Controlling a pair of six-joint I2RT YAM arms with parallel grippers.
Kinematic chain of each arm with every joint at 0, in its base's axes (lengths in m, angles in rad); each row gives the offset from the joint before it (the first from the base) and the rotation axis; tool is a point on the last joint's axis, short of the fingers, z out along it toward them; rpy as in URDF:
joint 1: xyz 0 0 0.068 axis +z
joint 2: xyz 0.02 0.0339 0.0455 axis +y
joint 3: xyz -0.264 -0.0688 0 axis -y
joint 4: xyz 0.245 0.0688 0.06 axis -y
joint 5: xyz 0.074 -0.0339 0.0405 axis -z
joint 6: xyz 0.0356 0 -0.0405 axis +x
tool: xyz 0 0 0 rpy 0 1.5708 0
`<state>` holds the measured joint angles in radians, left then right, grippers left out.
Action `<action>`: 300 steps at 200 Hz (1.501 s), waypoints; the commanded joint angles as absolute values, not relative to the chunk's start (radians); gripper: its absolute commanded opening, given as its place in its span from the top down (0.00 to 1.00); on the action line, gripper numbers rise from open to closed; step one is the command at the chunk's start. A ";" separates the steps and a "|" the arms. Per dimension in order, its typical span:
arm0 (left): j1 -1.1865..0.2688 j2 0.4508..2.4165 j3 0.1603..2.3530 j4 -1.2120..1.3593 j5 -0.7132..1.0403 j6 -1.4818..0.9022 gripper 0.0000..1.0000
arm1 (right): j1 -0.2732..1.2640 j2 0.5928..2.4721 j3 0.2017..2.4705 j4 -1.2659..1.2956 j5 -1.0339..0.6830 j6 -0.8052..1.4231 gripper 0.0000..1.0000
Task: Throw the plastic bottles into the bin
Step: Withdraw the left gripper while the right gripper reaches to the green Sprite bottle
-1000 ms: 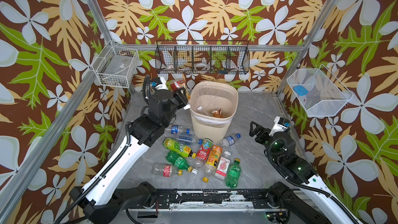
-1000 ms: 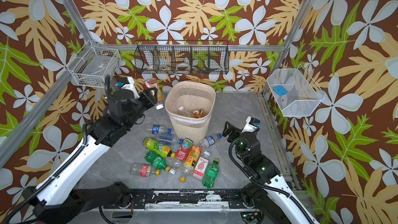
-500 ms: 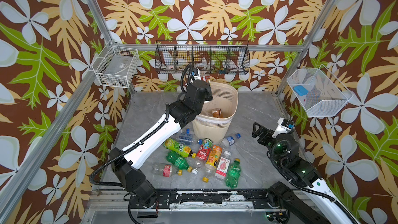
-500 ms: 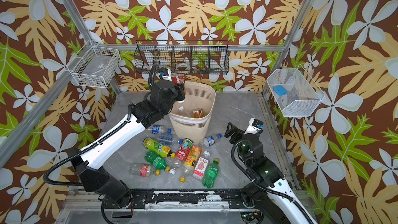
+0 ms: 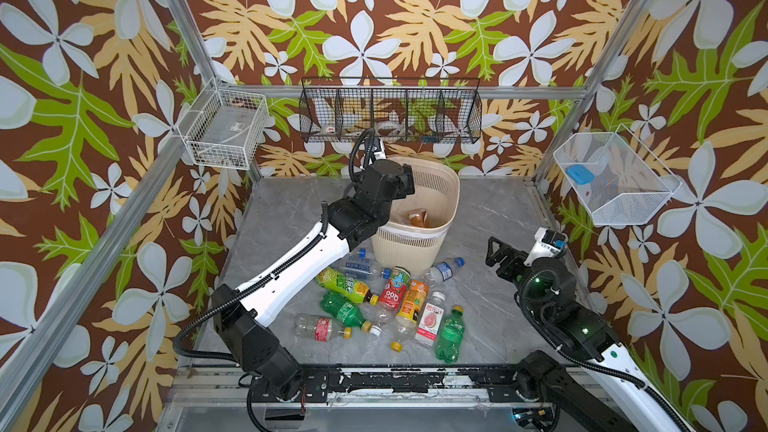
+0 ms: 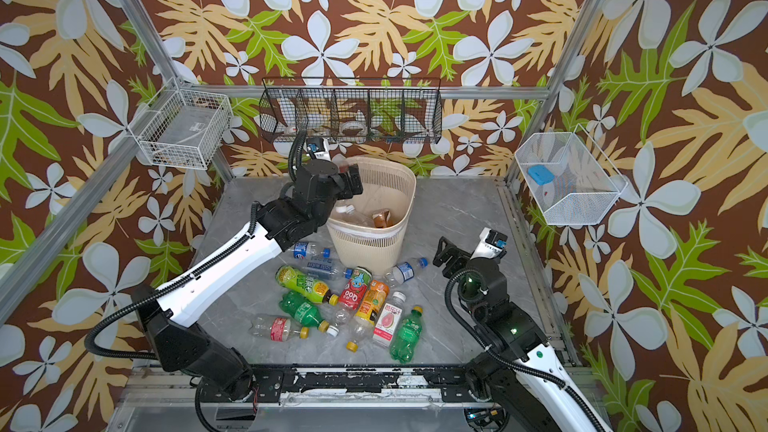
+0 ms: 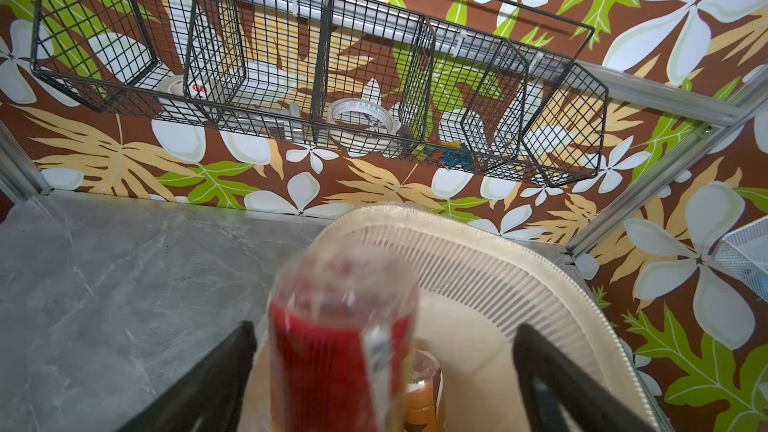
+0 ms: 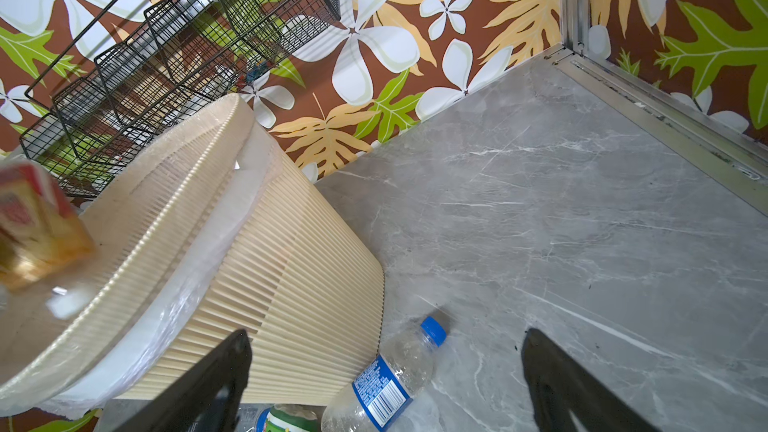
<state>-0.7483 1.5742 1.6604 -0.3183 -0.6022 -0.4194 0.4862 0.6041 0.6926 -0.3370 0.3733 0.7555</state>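
The cream ribbed bin [image 5: 455, 197] [image 6: 411, 197] stands at the back middle of the grey table. My left gripper [image 5: 405, 184] [image 7: 384, 328] hangs over the bin's left rim with its jaws wide open. A blurred clear bottle with a red label [image 7: 340, 351] [image 8: 37, 222] is loose between the fingers, above the bin's mouth. Inside the bin lies a brown-labelled bottle [image 5: 417, 218]. Several plastic bottles [image 5: 395, 301] lie in a heap in front of the bin. My right gripper [image 5: 496, 251] [image 8: 384, 334] is open and empty, just right of a blue-capped bottle [image 8: 390, 380] beside the bin.
A black wire rack [image 5: 390, 114] hangs on the back wall just above the bin. White wire baskets hang at the left [image 5: 224, 135] and right [image 5: 611, 176]. Bare grey table [image 5: 490, 209] lies to the right of the bin.
My left arm swung right from beside the bin to over its rim, carrying the red-labelled bottle, and its jaws have now opened off it. The right gripper shifted slightly.
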 commanded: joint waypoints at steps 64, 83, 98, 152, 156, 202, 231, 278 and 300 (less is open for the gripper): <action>-0.749 1.258 1.383 -0.147 -0.605 -0.375 0.00 | 0.487 0.616 0.675 -0.358 0.355 0.787 0.00; -0.749 1.082 1.150 -0.095 -0.602 -0.419 0.00 | 0.486 0.623 0.667 -0.375 0.334 0.810 0.01; -0.748 0.933 0.954 -0.072 -0.598 -0.478 0.00 | 0.488 0.631 0.655 -0.392 0.309 0.835 0.01; -0.742 0.564 0.635 -0.217 -0.639 -0.573 0.00 | 0.490 0.666 0.624 -0.480 0.174 0.939 0.05; -0.742 0.556 0.631 -0.223 -0.644 -0.571 0.00 | 0.493 0.671 0.623 -0.490 0.164 0.948 0.06; -0.731 0.559 0.607 -0.280 -0.659 -0.488 0.00 | 0.718 0.693 0.613 -0.621 0.252 1.119 0.10; -0.693 0.578 0.602 -0.320 -0.625 -0.470 0.00 | 0.918 0.722 0.571 -0.640 0.323 1.289 0.12; -0.610 0.537 0.588 -0.339 -0.562 -0.444 0.00 | 1.147 0.845 0.511 -0.595 0.397 1.514 0.17; -0.600 0.534 0.594 -0.358 -0.570 -0.451 0.00 | 1.209 0.868 0.489 -0.583 0.430 1.582 0.19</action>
